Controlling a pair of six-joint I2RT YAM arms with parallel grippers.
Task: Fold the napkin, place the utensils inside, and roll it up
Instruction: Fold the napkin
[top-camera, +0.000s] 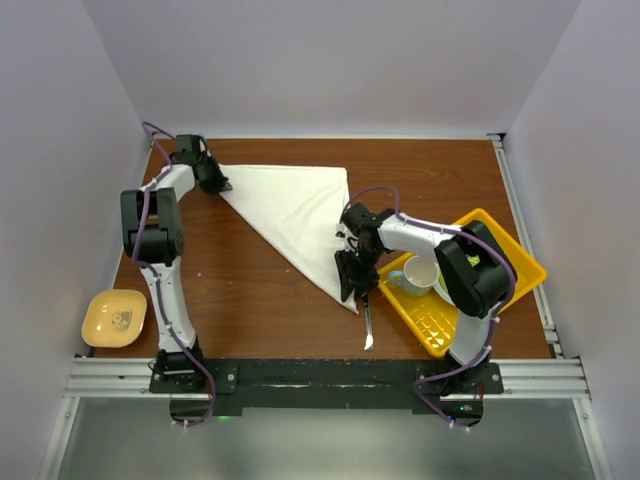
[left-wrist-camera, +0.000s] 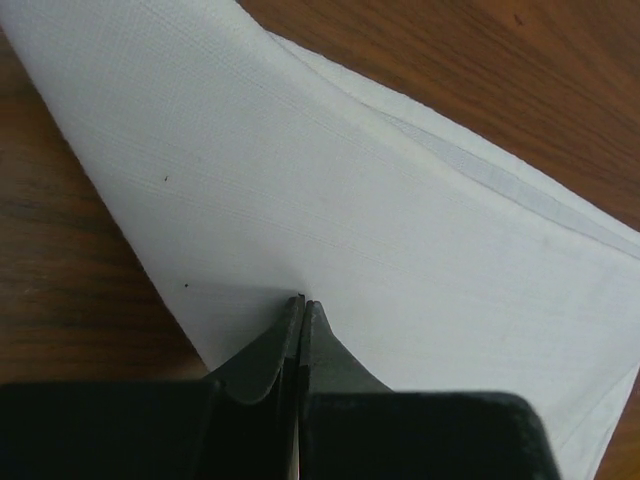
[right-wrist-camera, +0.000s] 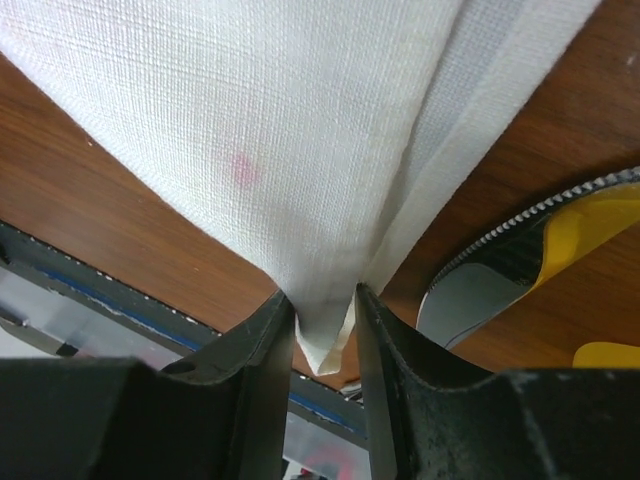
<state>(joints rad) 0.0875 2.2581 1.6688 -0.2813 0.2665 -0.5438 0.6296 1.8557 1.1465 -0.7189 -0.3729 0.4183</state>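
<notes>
item: napkin (top-camera: 290, 210), lying mid-table as a folded triangle. left gripper (top-camera: 222, 184) is sitting fully closed, apparently nipping a thin pinch at the far corner; right gripper (top-camera: 350, 285) is standing part-closed, releasing the bunched near tip. risk: the slack weave could be slipping out of the left pinch, or the layers skewing under uneven pulling. cloth is showing soft, matte, fine-woven; knife (top-camera: 368, 325) is lying just beside the tip, slim, shiny metal.
</notes>
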